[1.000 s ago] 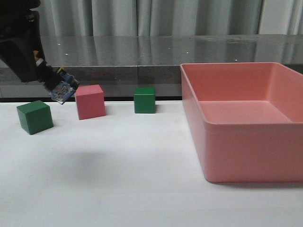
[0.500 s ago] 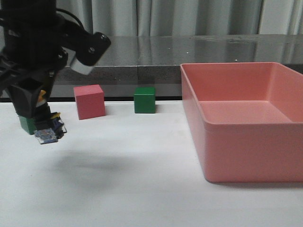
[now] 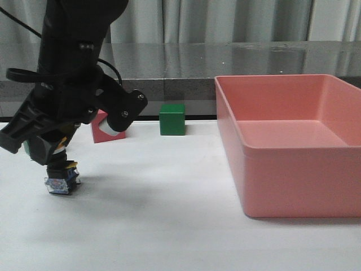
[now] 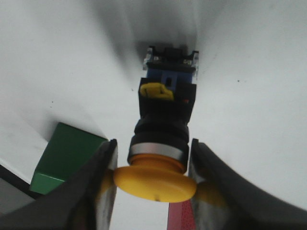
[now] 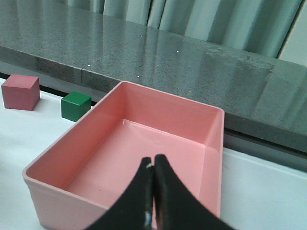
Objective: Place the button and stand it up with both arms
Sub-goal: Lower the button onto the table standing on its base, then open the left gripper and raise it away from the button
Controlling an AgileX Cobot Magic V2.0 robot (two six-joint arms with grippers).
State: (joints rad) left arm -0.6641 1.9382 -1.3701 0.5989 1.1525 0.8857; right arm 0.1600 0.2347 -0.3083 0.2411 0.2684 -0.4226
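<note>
The button (image 3: pixel 62 182) has a yellow cap, a black barrel and a bluish-clear base. It stands cap-up at the front left, with its base at the white table surface. My left gripper (image 3: pixel 60 162) comes down from above and is shut on the yellow cap. In the left wrist view the button (image 4: pixel 163 110) points away from the camera, and the left gripper (image 4: pixel 152 146) has a finger pressed on each side of the cap. My right gripper (image 5: pixel 153 160) is shut and empty in front of the pink bin (image 5: pixel 172 96). It does not show in the front view.
A big pink bin (image 3: pixel 293 169) fills the right side. A green cube (image 3: pixel 172 119) and a pink cube (image 3: pixel 100 131), partly behind my left arm, stand at the back. Another green cube (image 4: pixel 62 158) lies close beside the left gripper. A grey ledge runs behind the table.
My left arm has come down with the button. The button has gone from the air to the table surface, now upright.
</note>
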